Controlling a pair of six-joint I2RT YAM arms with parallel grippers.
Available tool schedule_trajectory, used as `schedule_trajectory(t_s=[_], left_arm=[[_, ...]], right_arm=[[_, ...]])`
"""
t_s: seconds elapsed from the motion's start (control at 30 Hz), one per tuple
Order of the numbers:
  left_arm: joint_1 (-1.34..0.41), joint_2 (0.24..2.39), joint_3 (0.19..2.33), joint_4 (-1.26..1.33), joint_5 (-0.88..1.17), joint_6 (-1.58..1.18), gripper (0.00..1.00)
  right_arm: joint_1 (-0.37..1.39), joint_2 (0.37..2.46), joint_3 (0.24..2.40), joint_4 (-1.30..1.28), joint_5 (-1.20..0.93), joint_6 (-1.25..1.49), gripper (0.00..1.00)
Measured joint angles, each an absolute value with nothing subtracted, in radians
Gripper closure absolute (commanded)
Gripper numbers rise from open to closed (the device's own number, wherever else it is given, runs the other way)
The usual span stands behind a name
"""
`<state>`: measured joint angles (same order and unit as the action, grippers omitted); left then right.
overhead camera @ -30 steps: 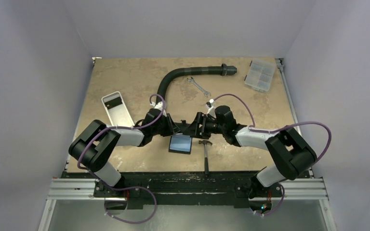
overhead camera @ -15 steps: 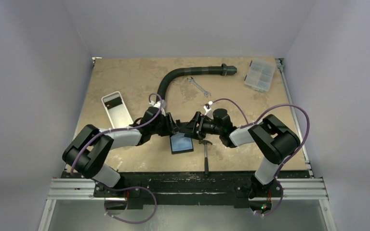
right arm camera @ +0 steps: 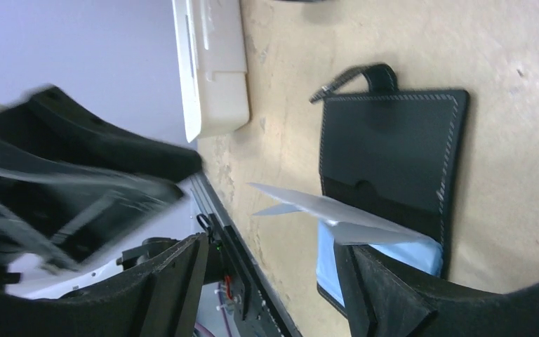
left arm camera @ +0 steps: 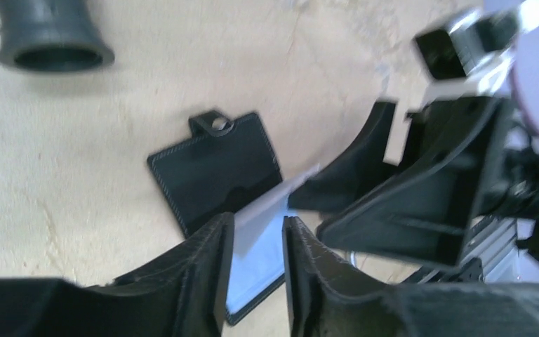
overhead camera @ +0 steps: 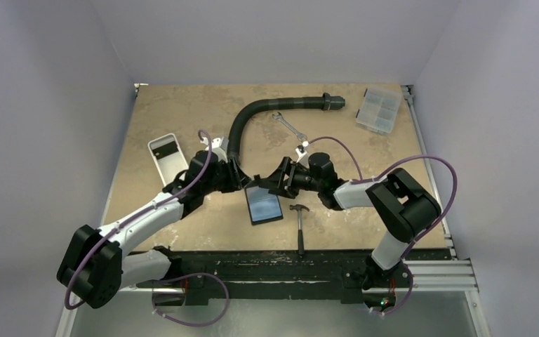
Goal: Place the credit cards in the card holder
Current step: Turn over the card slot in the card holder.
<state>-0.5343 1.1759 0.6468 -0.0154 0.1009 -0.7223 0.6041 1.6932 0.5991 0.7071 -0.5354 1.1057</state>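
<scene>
Between the two arms at mid-table, the left gripper (left arm camera: 257, 226) has its jaws slightly apart with nothing in them, hovering over the open holder (overhead camera: 263, 204). The right gripper (right arm camera: 272, 247) faces it, jaws spread wide. A pale flap (right arm camera: 309, 203) of the holder stands lifted off the glossy pocket, its edge against one right finger. The holder lies unfolded on the table (overhead camera: 182, 112). A hammer (overhead camera: 300, 225) lies just to its right. Farther left, a white tray (overhead camera: 177, 170) carries a dark card (overhead camera: 170, 146) at its far end.
</scene>
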Motion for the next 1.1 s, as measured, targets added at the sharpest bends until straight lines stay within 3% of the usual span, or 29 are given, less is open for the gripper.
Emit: schedule_trajectory(t_s=[0.4,0.57,0.73,0.9,1.1], left_arm=[[-0.637,1.198,0.461,0.111,0.213,-0.797,0.82],[-0.648,1.341,0.503,0.191,0.231,-0.825,0.93],[-0.595,1.506,0.545,0.265,0.231,-0.846,0.95],[-0.545,1.600,0.548,0.353,0.262,-0.880,0.96],[-0.545,1.609,0.519,0.426,0.261,-0.904,0.97]], right_arm=[[0.604,1.763,0.800,0.530,-0.445,0.955,0.25],[0.604,1.796,0.805,0.453,-0.422,0.906,0.27],[0.604,1.771,0.805,0.362,-0.394,0.856,0.29],[0.609,1.611,0.804,0.228,-0.334,0.766,0.42],[0.682,1.528,0.766,0.260,-0.370,0.722,0.59]])
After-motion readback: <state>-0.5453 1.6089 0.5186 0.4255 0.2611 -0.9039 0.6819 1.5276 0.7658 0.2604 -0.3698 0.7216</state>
